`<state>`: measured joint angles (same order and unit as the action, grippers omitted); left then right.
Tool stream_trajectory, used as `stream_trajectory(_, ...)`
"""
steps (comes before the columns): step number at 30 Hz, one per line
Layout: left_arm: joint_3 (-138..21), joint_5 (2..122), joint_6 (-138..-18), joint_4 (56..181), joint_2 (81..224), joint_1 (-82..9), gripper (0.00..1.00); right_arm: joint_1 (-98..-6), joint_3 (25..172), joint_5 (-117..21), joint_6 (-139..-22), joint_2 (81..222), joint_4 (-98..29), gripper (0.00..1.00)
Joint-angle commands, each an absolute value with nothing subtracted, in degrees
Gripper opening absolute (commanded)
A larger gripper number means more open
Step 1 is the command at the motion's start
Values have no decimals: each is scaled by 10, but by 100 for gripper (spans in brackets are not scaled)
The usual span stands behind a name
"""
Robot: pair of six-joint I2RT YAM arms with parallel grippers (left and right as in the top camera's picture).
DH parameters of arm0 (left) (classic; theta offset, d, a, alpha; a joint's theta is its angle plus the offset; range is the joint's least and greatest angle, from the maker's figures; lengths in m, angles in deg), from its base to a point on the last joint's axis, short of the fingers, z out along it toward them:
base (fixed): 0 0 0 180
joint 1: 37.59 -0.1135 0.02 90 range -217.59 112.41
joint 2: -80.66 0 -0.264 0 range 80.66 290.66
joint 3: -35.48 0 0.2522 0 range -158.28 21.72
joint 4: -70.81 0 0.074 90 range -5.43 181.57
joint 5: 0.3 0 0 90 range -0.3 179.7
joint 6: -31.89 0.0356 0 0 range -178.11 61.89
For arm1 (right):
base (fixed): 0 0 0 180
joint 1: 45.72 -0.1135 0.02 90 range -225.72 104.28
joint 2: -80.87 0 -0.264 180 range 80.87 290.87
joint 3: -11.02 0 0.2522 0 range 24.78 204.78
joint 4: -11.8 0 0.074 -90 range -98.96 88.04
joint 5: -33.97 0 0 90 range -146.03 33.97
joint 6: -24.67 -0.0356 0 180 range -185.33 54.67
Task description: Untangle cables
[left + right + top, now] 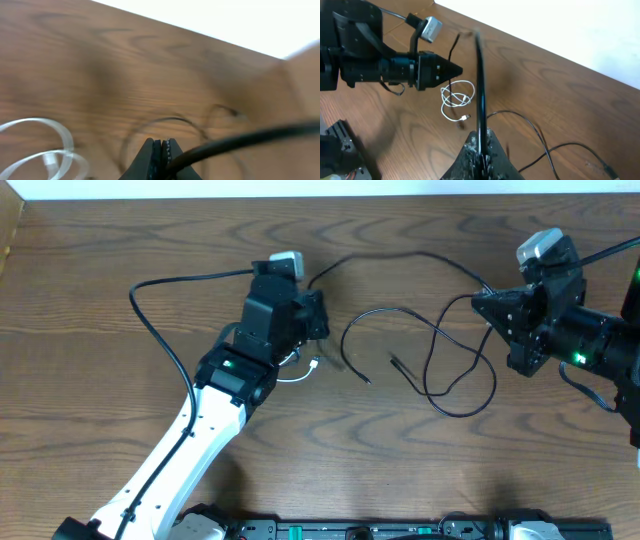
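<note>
The black cable (pixel 400 255) arcs above the table between both grippers, and a second black cable lies in loose loops (pixel 440 350) on the wood mid-table. My left gripper (pixel 320 315) is shut, with the black cable (pixel 240 142) coming out beside its jaws. My right gripper (pixel 480 302) is shut on the same cable (pixel 481 90), which runs up from between its fingers (pixel 492 150). The white cable (pixel 300 370) lies coiled under the left arm, beside the left gripper (pixel 460 70). Its coil (pixel 455 97) has a small plug (pixel 465 117).
The left arm's thick black wire (pixel 150 290) loops over the table's left part. A black rail (pixel 350 530) runs along the front edge. A white surface borders the table's far edge (pixel 300 188). Bare wood (pixel 400 460) lies in front of the loops.
</note>
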<state>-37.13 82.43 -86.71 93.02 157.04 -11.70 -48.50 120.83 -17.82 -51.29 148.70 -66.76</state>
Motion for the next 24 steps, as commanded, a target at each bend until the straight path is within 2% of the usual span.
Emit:
stream_trajectory(1, -375, 657, -878, 927, 1565, -117, 7, -484, 1213, -181, -520, 1482, -660, 1)
stream_trajectory(5, -375, 572, -877, 928, 1565, -117, 10, -484, 1213, -236, -521, 1482, -635, 1)
stream_trajectory(6, -375, 552, -877, 930, 1565, -117, 35, -484, 1213, -284, -529, 1482, -621, 1)
stream_trajectory(7, -375, 544, -874, 932, 1565, -117, 47, -484, 1213, -316, -541, 1482, -613, 1)
stream_trajectory(9, -375, 538, -857, 948, 1565, -117, 62, -484, 1213, -409, -576, 1483, -594, 1)
stream_trajectory(10, -375, 539, -850, 957, 1565, -117, 65, -484, 1213, -454, -589, 1483, -586, 1)
stream_trajectory(17, -375, 546, -797, 1063, 1565, -118, 69, -452, 1213, -789, -672, 1483, -538, 1)
stream_trajectory(20, -375, 560, -776, 1105, 1565, -118, 69, -394, 1213, -856, -729, 1483, -534, 1)
stream_trajectory(24, -375, 597, -776, 1143, 1565, -117, 69, -300, 1213, -844, -794, 1492, -544, 1)
